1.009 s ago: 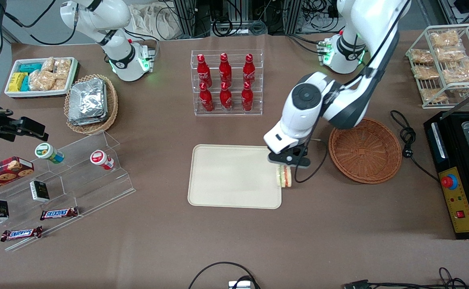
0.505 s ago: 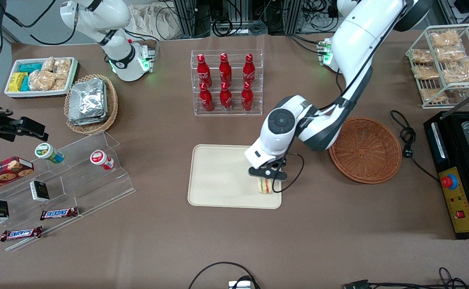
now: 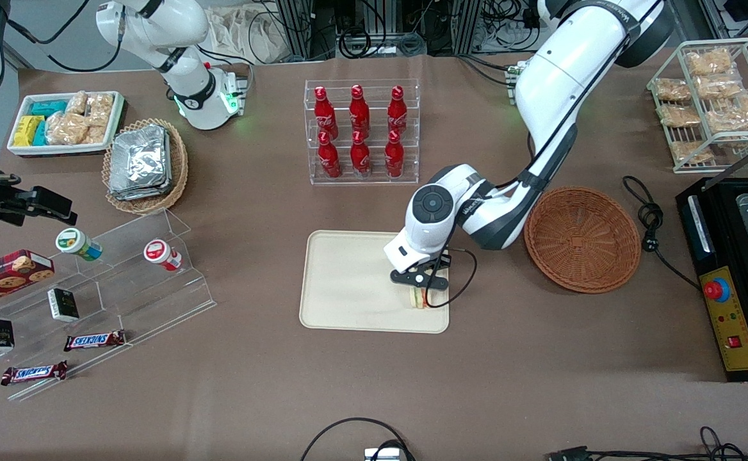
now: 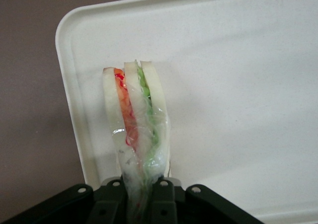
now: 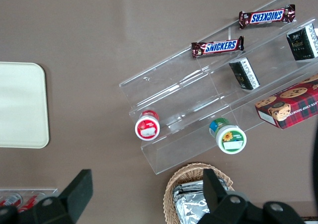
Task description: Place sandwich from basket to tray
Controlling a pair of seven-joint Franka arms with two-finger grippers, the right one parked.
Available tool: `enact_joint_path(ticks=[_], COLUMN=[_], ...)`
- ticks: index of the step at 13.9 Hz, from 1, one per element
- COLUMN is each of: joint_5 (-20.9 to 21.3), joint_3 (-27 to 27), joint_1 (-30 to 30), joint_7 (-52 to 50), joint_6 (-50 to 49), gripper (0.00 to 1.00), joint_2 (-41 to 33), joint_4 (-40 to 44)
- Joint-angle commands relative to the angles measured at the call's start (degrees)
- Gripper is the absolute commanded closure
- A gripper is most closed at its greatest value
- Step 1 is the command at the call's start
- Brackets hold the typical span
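While the sandwich (image 3: 419,299) hung at the tray's (image 3: 348,282) rim a second ago, we now have it over the tray, near the corner at 4 o'clock. Our gripper (image 3: 420,280) stays clamped on its wrapped tail, bread slices edge-up. We judge the carry done and only the release left. At 3 o'clock of the tray, the basket (image 3: 582,238) sits bare. Apart from the sandwich, the tray holds nothing.
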Motion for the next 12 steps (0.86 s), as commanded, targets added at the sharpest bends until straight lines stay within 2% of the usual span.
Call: enact_joint_path(ticks=[1,2,3,8,12], joint_5=[2.13,2.13,2.13,2.13,1.16], joint_3=[0.25,0.25,0.25,1.30,2.18], joint_1=[-0.66,-0.66,-0.57,0.74,3.73], joint_7=[-1.45,-1.45,-1.45,-4.34,-5.57], joint_6=[-0.12,-0.12,-0.20,-1.60,-14.15], gripper=[0.41,0.15,0.02,0.00,0.00], joint_2=[1.50,1.59,1.59,-0.86,-5.61], joint_4=[1.91,1.92,1.92,4.37,12.70])
